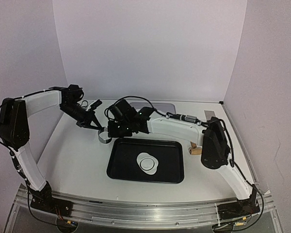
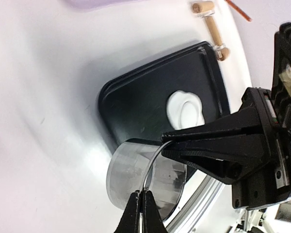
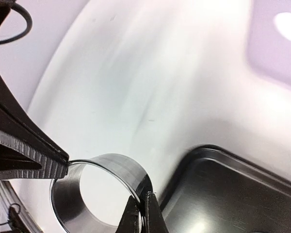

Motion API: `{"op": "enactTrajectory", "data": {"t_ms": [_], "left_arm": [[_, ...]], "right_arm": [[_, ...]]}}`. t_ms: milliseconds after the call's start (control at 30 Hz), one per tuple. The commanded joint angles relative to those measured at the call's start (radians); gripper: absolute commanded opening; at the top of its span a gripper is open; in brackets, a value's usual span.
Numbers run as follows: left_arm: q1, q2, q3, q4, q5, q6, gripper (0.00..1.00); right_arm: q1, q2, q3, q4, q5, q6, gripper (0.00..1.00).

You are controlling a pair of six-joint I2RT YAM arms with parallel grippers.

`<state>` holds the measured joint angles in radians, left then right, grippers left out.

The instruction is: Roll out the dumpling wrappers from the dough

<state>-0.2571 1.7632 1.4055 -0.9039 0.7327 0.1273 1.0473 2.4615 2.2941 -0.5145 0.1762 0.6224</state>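
A thin irregular white dough sheet [image 1: 154, 168] lies in the black tray [image 1: 121, 167], with a round disc shape [image 1: 146, 160] marked in its middle. It also shows in the left wrist view [image 2: 184, 109]. A metal ring cutter [image 1: 105, 136] is held above the table near the tray's far left corner. My left gripper [image 1: 98, 127] is shut on the ring's wall [image 2: 136, 170]. My right gripper [image 1: 112, 132] is shut on another spot on the ring [image 3: 111, 167]. A small white round patch [image 3: 287, 20] lies on the lilac tray; I cannot tell if it is a wrapper.
A wooden rolling pin [image 1: 195, 149] lies right of the black tray, also in the left wrist view [image 2: 213, 26]. A lilac tray [image 1: 161, 105] sits at the back, partly behind my right arm. White walls enclose the table on three sides.
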Motion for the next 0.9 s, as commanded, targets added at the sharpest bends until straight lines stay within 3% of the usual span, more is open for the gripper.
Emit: {"op": "enactTrajectory", "data": {"t_ms": [0,167,433,733,867], "left_arm": [[0.110,-0.044,-0.113,-0.023,-0.108,0.124,0.00],[0.185,-0.056,-0.224,-0.009,-0.134,0.198,0.00],[0.254,0.010,-0.333,0.092,-0.122,0.262,0.00],[0.254,0.051,-0.336,0.111,-0.091,0.303,0.00],[0.254,0.077,-0.335,0.110,-0.094,0.326,0.00]], "right_arm": [[0.074,0.091,0.146,0.185,-0.151,0.081,0.00],[0.116,0.208,0.269,0.232,-0.168,0.119,0.00],[0.140,0.224,0.191,0.249,-0.169,0.162,0.00],[0.140,0.142,0.111,0.258,-0.166,0.105,0.31],[0.139,0.077,0.043,0.261,-0.148,0.071,0.39]]}}
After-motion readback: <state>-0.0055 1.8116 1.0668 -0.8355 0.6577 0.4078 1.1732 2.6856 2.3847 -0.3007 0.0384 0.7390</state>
